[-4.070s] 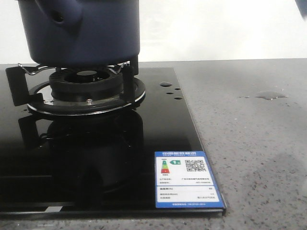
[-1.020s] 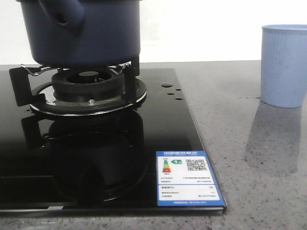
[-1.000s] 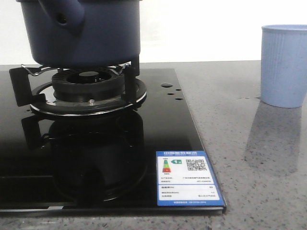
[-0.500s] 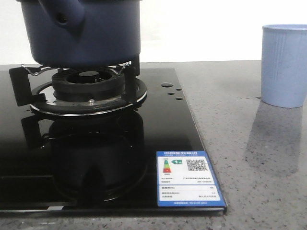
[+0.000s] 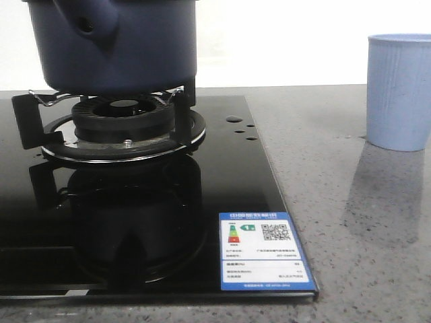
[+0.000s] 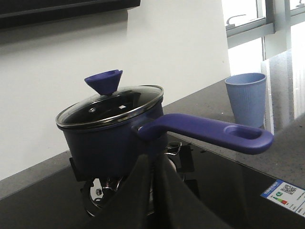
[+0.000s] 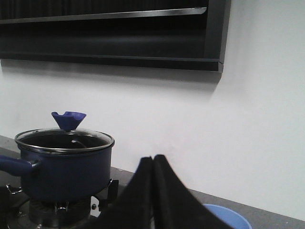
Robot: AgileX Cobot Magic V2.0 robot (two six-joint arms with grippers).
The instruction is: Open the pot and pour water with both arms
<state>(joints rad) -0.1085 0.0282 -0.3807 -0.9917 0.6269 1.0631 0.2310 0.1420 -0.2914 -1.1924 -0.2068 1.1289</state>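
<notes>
The pot (image 5: 114, 44) is seated on the gas burner (image 5: 121, 128) of the black glass hob (image 5: 135, 222), its glass lid (image 6: 110, 106) in place. Compared with earlier, one pale blue ribbed cup (image 5: 399, 91) is now set on the grey counter (image 5: 350, 222); its contents cannot be seen. One pot and one cup are counted. The left claw (image 6: 152, 191) and right claw (image 7: 153, 191) are each pressed together, holding nothing.

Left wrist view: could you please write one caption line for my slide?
Dark navy-blue pot with glass lid still on, long handle toward pale blue ribbed cup; left gripper shut below.
</notes>
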